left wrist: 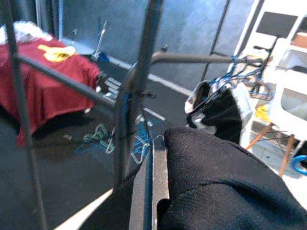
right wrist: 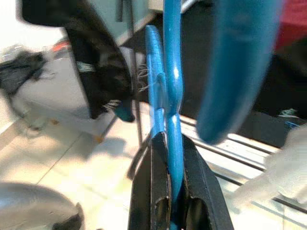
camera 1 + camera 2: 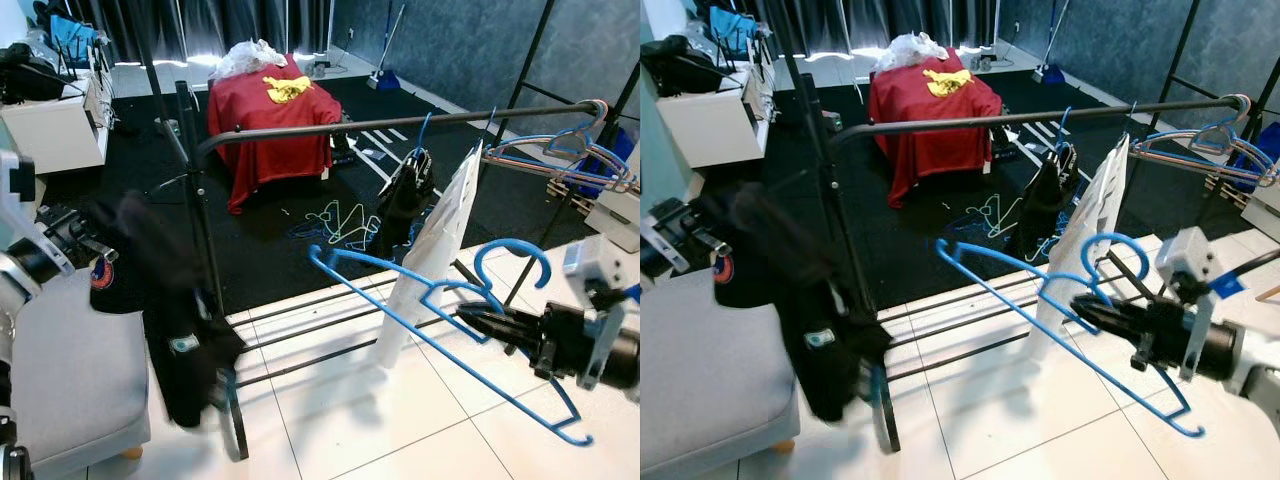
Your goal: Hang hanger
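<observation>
Right end effector [image 3: 1090, 312] is clamped on the blue hanger [image 3: 440, 300] at the neck, just under the hook; the right wrist view shows both black fingers [image 2: 196, 191] pinching the blue bar between them. Gripping there leaves the hook free and pointing up, which I judge is what the rail needs.

The hanger is carried tilted, in the air, below and in front of the black clothes rail [image 3: 400, 125], not touching it. The hook has yet to be raised above the rail.

Already on the rail: a white garment [image 3: 435, 240], a black garment [image 3: 405, 190], and a cluster of empty hangers [image 3: 570, 155] at the far right end.

Left end effector [image 1: 148, 191] sits against a black jacket [image 3: 170, 300] near the rack's upright post; whether it grips the cloth, I cannot tell.

More hangers lie on the dark carpet [image 3: 340, 222] beyond.
</observation>
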Available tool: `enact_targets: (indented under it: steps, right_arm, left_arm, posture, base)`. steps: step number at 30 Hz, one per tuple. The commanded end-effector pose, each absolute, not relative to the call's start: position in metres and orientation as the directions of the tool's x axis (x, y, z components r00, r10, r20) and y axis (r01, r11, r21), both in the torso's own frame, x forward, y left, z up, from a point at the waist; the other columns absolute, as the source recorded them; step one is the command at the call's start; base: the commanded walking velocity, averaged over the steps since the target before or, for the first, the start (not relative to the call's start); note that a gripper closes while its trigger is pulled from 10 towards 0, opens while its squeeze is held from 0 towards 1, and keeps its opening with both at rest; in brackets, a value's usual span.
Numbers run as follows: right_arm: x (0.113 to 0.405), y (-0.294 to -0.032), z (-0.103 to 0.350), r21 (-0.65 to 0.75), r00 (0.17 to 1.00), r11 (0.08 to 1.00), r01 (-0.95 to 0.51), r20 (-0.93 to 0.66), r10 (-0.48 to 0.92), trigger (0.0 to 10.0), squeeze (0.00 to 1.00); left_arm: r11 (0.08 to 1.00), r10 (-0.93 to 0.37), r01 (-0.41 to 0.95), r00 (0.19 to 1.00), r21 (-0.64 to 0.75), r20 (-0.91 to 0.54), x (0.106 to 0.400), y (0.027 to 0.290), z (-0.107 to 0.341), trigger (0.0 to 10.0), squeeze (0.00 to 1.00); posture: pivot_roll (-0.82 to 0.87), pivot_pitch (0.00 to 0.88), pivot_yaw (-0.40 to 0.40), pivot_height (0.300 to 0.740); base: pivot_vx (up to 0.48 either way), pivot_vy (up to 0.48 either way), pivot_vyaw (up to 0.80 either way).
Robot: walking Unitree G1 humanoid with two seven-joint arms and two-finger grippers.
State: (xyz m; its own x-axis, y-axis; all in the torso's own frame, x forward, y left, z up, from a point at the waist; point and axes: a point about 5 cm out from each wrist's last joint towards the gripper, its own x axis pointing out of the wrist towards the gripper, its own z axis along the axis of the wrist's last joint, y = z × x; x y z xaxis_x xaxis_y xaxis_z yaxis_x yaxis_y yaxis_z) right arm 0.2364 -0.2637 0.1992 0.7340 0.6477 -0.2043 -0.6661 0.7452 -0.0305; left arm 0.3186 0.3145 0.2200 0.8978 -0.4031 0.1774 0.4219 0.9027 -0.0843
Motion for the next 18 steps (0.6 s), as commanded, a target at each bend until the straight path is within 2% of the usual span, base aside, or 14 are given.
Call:
enact_targets:
  steps: [1,2,3,4,5,8,10,13,16,18]
  right_arm:
    - [0.239,-0.268,0.180,0.003,0.769,0.797,-0.604,-0.258,0.585,10.0,0.00]
    - [0.243,-0.272,0.158,0.012,0.815,0.853,-0.522,-0.287,0.503,10.0,0.00]
    - [0.243,-0.272,0.158,0.012,0.815,0.853,-0.522,-0.287,0.503,10.0,0.00]
    - [0.244,-0.275,0.131,0.046,0.854,0.905,-0.424,-0.311,0.416,10.0,0.00]
    - [0.241,-0.278,0.099,0.062,0.873,0.946,-0.319,-0.370,0.319,10.0,0.00]
    - [0.236,-0.280,0.076,0.063,0.871,0.966,-0.251,-0.420,0.253,10.0,0.00]
    - [0.218,-0.288,0.033,0.095,0.828,0.990,-0.103,-0.543,0.138,10.0,0.00]
    - [0.218,-0.288,0.033,0.095,0.828,0.990,-0.103,-0.543,0.138,10.0,0.00]
    - [0.201,-0.296,0.005,0.071,0.768,0.997,-0.022,-0.638,0.062,10.0,0.00]
    - [0.201,-0.296,0.005,0.071,0.768,0.997,-0.022,-0.638,0.062,10.0,0.00]
  left_arm:
    - [0.909,-0.393,0.405,0.912,-0.102,0.117,0.319,0.311,0.203,3.3,0.00]
    - [0.916,-0.387,0.388,0.922,-0.100,0.027,0.321,0.301,0.179,9.4,0.00]
    - [0.916,-0.387,0.388,0.922,-0.100,0.027,0.321,0.301,0.179,9.4,0.00]
    - [0.919,-0.384,0.375,0.922,-0.120,-0.059,0.319,0.286,0.151,10.0,0.00]
    - [0.930,-0.358,0.338,0.922,-0.143,-0.148,0.316,0.267,0.119,10.0,0.00]
    - [0.939,-0.336,0.310,0.919,-0.150,-0.206,0.312,0.253,0.097,10.0,0.00]
    - [0.954,-0.288,0.238,0.892,-0.181,-0.348,0.295,0.221,0.049,10.0,0.00]
    - [0.954,-0.288,0.238,0.892,-0.181,-0.348,0.295,0.221,0.049,10.0,0.00]
    - [0.970,-0.224,0.147,0.852,-0.195,-0.472,0.279,0.200,0.012,10.0,0.00]
    - [0.970,-0.224,0.147,0.852,-0.195,-0.472,0.279,0.200,0.012,10.0,0.00]
  posture:
    - [0.10,0.000,0.001,0.740]
    - [0.11,0.000,0.003,0.740]
    - [0.11,0.000,0.003,0.740]
    - [0.12,0.000,0.004,0.740]
    - [0.13,0.000,0.001,0.740]
    - [0.14,0.000,-0.001,0.740]
    - [0.15,0.000,-0.006,0.740]
    - [0.15,0.000,-0.006,0.740]
    - [0.17,0.000,-0.010,0.740]
    - [0.17,0.000,-0.010,0.740]
  base:
    - [0.000,0.000,0.00]
    - [0.000,0.000,0.00]
    - [0.000,0.000,0.00]
    - [0.000,0.000,0.00]
    - [0.000,0.000,0.00]
    - [0.000,0.000,0.00]
    - [0.000,0.000,0.80]
    - [0.000,0.000,0.80]
    - [0.000,0.000,0.80]
    - [0.000,0.000,0.80]
